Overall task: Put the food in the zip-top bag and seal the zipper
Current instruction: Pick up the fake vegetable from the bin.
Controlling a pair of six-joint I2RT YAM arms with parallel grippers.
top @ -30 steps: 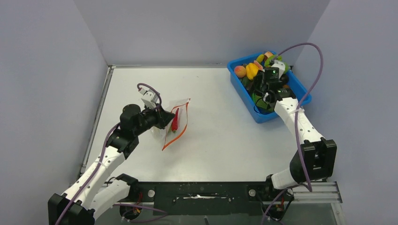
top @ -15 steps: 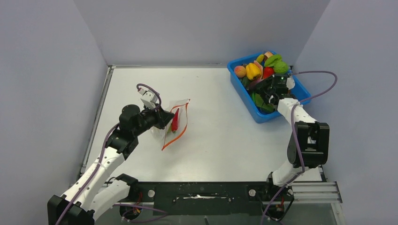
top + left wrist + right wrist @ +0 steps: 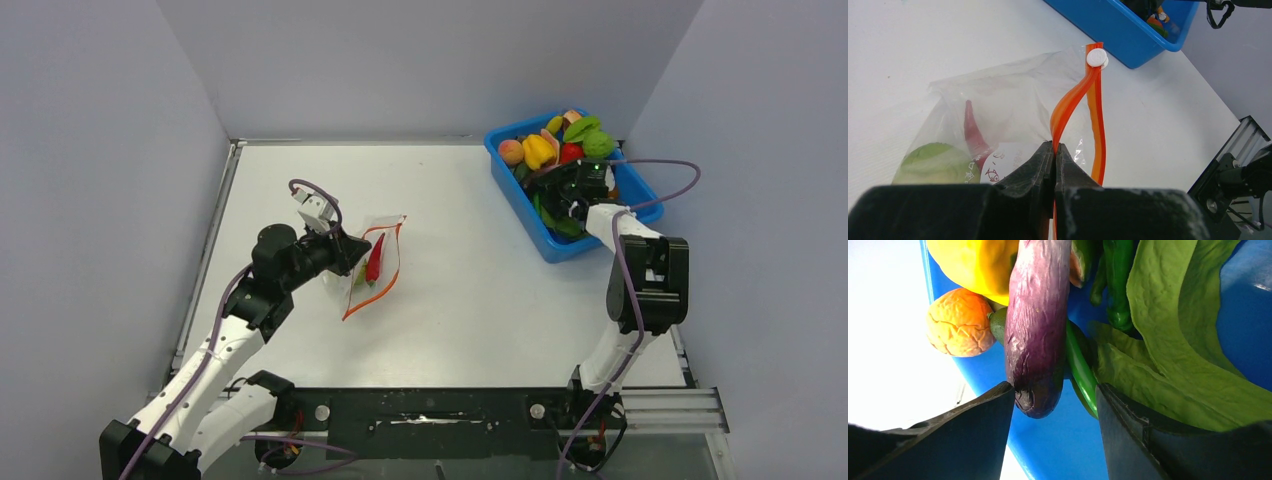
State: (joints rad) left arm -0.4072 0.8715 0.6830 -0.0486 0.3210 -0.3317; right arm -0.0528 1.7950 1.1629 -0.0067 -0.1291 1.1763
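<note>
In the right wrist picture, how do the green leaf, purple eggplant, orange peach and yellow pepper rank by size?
1. green leaf
2. purple eggplant, nearest the camera, so maybe flattered
3. orange peach and yellow pepper look alike; the pepper runs off the frame

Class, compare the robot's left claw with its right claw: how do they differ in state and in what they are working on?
The left claw is shut; the right claw stands open. The left claw pinches the zipper of the zip-top bag; the right claw reaches into the blue tub, its fingers either side of the tip of the purple eggplant. Both have dark fingers.
</note>
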